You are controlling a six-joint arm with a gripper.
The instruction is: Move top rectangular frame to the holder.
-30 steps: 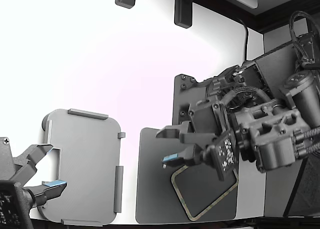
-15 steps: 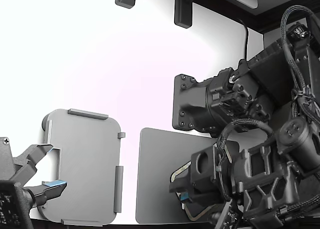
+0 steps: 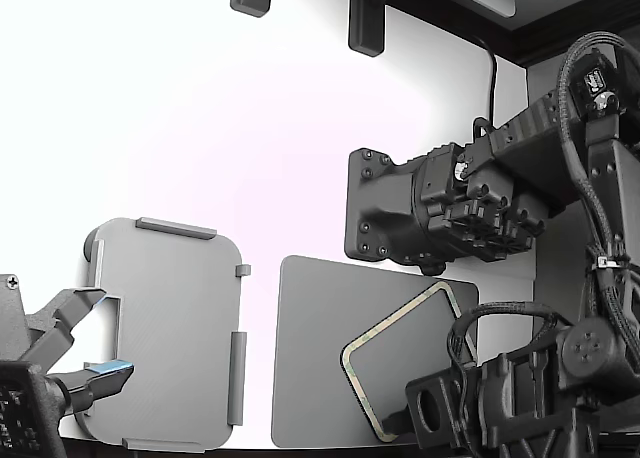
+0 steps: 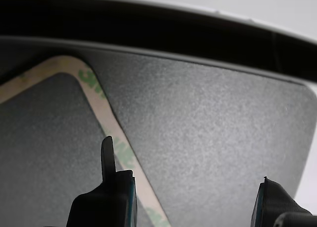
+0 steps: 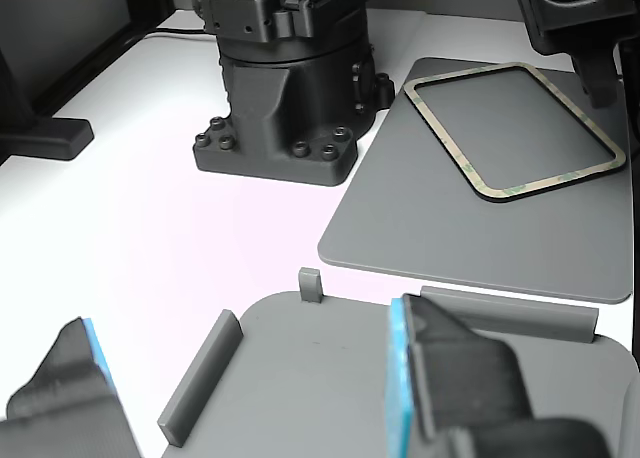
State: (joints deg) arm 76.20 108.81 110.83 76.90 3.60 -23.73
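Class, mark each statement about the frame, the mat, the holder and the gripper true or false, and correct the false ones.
1. The top rectangular frame lies on the dark grey mat. True.
2. The frame sits inside the holder. False: the holder has no frame in it.
3. The gripper is clamped on the frame. False: its jaws stand apart, holding nothing.
4. The holder has raised tabs along its edges. True.

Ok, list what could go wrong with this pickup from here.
1. The frame is thin and lies flat on the dark mat; the open gripper may slide over it or pinch the mat too.
2. A grip on one edge could let the frame bend or tilt.
3. The holder has raised tabs that a tilted frame could catch.
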